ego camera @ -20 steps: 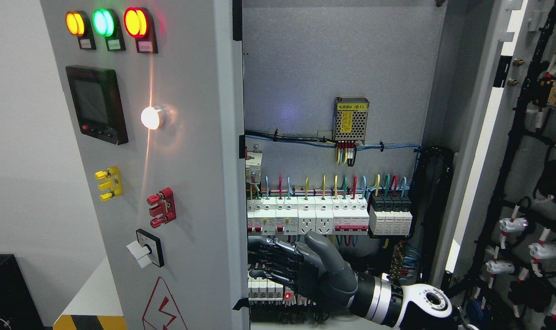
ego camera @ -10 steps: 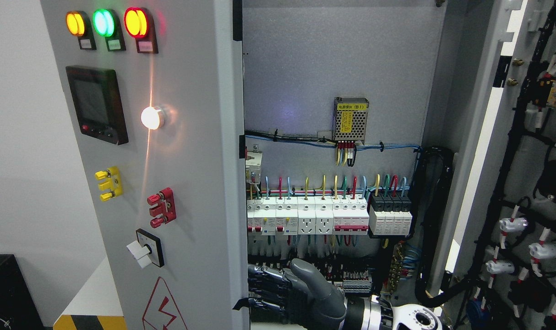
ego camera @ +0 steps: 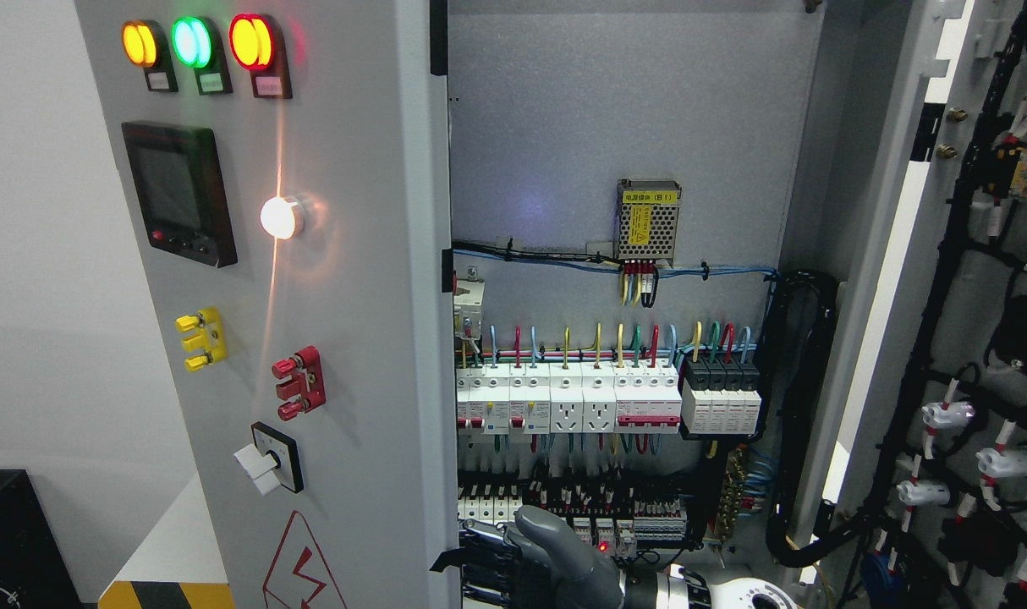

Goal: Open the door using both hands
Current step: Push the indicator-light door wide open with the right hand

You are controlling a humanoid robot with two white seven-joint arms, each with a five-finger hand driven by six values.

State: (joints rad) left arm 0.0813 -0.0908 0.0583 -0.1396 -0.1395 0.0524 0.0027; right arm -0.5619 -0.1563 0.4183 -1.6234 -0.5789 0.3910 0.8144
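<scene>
Looks like an electrical workshop or test lab: open control cabinet [ego camera: 353, 338], rows of breakers [ego camera: 564, 397], wiring, indicator lights [ego camera: 192, 42].

My right hand [ego camera: 535, 562] sinks toward the bottom edge beside the left door [ego camera: 310, 338], uncovering the lower terminal rows [ego camera: 598, 499].

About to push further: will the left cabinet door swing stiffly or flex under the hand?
The left door looks like rigid sheet metal, so it probably swings as one piece. Its mounted screen and switches add weight, so expect some inertia. The right hand sits low on its edge, so slight twist is possible.
</scene>
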